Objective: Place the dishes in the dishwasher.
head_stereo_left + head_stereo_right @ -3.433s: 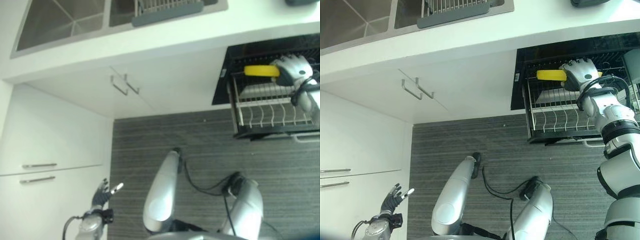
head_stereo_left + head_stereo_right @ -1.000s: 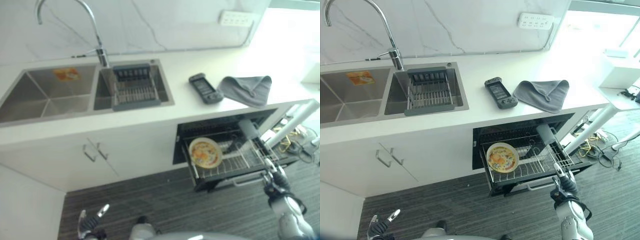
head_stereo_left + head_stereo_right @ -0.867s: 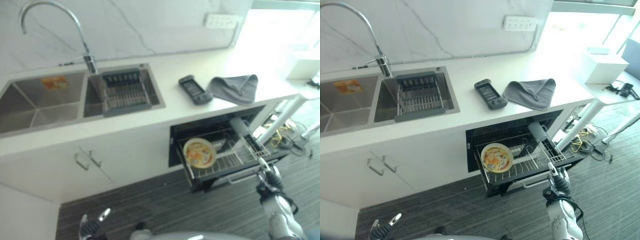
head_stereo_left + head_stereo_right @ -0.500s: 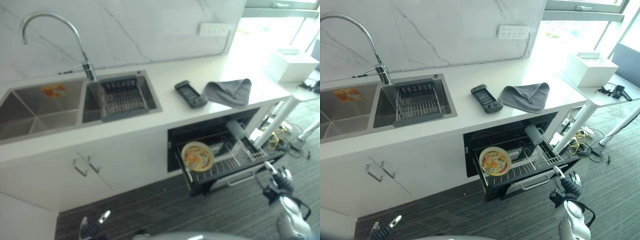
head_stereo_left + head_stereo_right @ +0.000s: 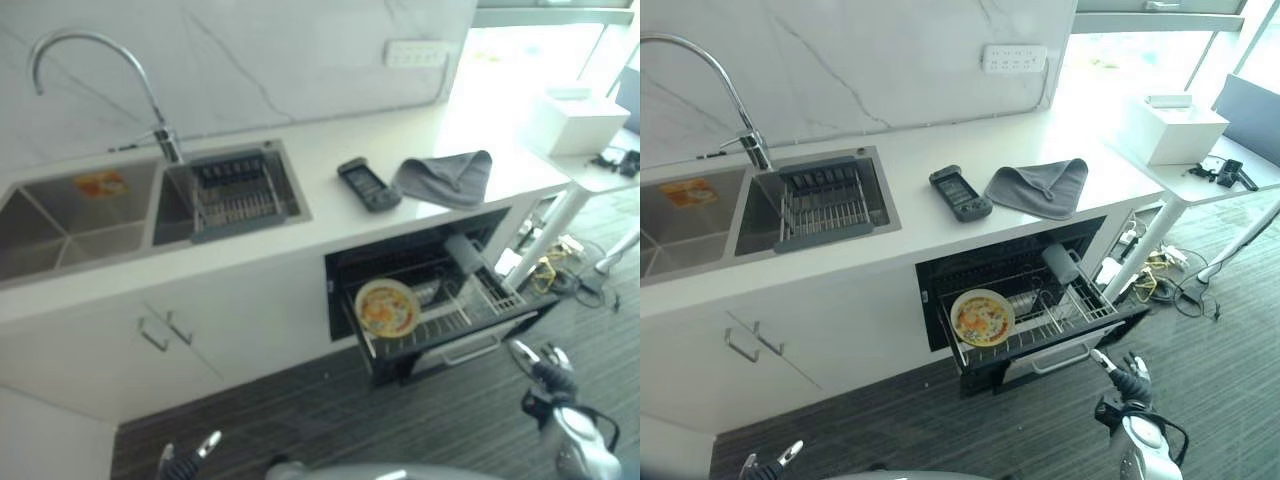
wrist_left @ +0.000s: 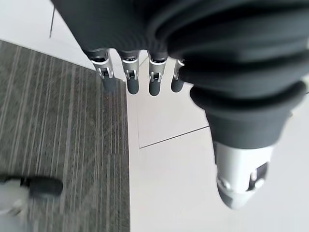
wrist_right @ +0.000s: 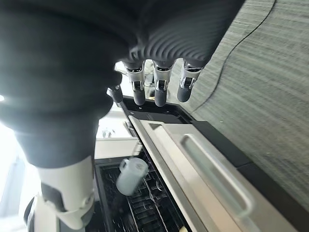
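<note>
A yellow patterned plate (image 5: 982, 317) stands upright at the left end of the wire rack in the pulled-out dishwasher drawer (image 5: 1068, 349). A grey cup (image 5: 1060, 263) lies toward the back right of that rack, also seen as the cup (image 7: 131, 175). My right hand (image 5: 1126, 377) hangs open and empty over the floor, just in front of the drawer's front panel (image 7: 210, 169); its fingers (image 7: 157, 90) are straight. My left hand (image 5: 186, 463) is low by the white cabinets, open, fingers (image 6: 129, 79) straight, holding nothing.
On the white counter above the drawer lie a black handheld device (image 5: 960, 193) and a grey cloth (image 5: 1041, 187). A double sink (image 5: 700, 214) with a drying rack (image 5: 821, 208) sits to the left. A white side table (image 5: 1200, 159) stands at the right.
The camera has tilted up and shifted. My right hand, earlier holding the plate at the rack, has let go and drawn back in front of the drawer. The plate now stands in the rack.
</note>
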